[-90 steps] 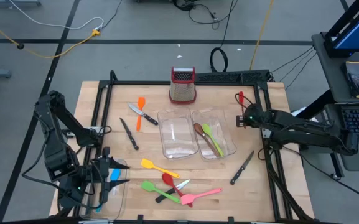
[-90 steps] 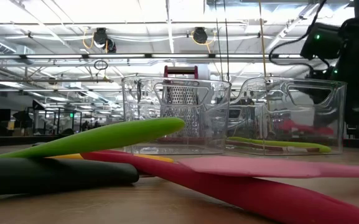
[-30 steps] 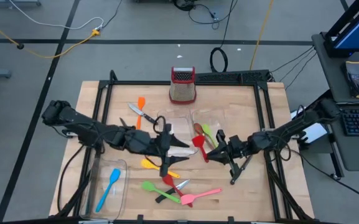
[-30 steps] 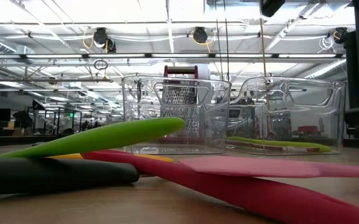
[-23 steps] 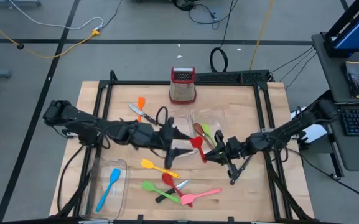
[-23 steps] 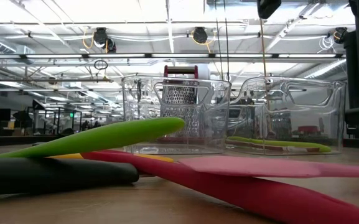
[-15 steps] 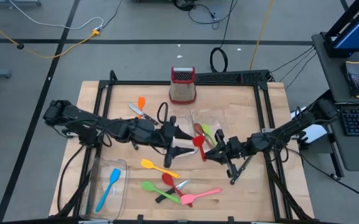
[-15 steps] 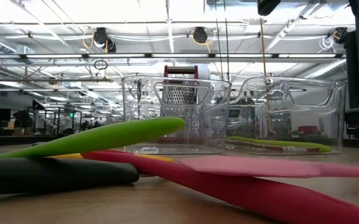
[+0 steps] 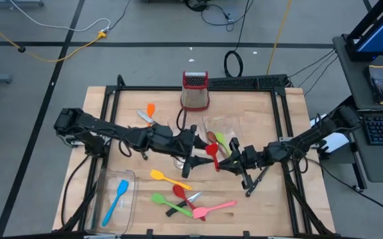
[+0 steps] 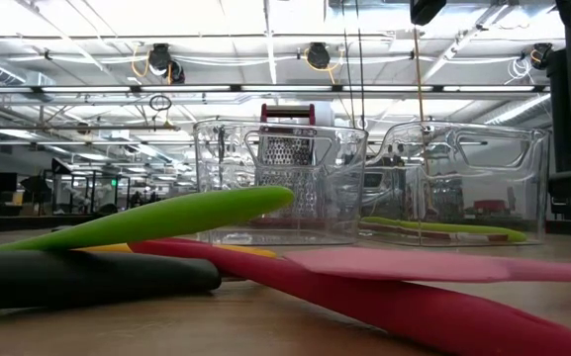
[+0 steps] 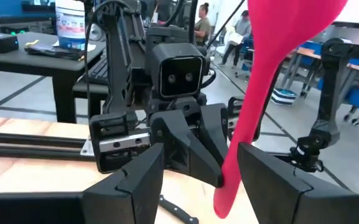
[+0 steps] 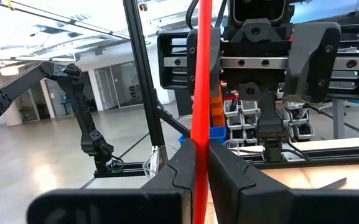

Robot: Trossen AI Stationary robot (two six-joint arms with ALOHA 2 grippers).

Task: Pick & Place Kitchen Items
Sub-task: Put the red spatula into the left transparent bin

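A red utensil [image 9: 211, 153] with a wide blade [image 11: 291, 22] hangs above the table's middle, and my right gripper [image 9: 222, 162] is shut on it. My left gripper [image 9: 195, 157] stands open just left of it. In the left wrist view the utensil's lower end [image 11: 227, 193] lies between the spread left fingers [image 11: 139, 180]; I see no touch. Loose on the table lie a yellow spatula [image 9: 164, 178], a green one [image 9: 166, 200], a red spoon [image 9: 178, 191], a pink spatula [image 9: 212, 209], an orange one [image 9: 150, 110] and a knife [image 9: 258, 179]. My right gripper pinches the red utensil's handle [image 12: 201, 134], low on it, between its two fingers. The fingers come about level from the table's right and lie across the handle. The utensil stands nearly upright, blade end up, lifted clear of the table.
Two clear trays [image 9: 234, 126] stand at the middle; the right one holds a green and a brown spoon [image 9: 223, 142]. A third tray [image 9: 130, 178] near the front left holds a blue spatula [image 9: 115, 199]. A grater [image 9: 195, 90] stands at the far edge. A black frame [image 9: 111, 106] rims the table.
My left gripper has gone toward the table's right edge, up to the red utensil, and has stayed open. My right gripper has lifted and turned the utensil.
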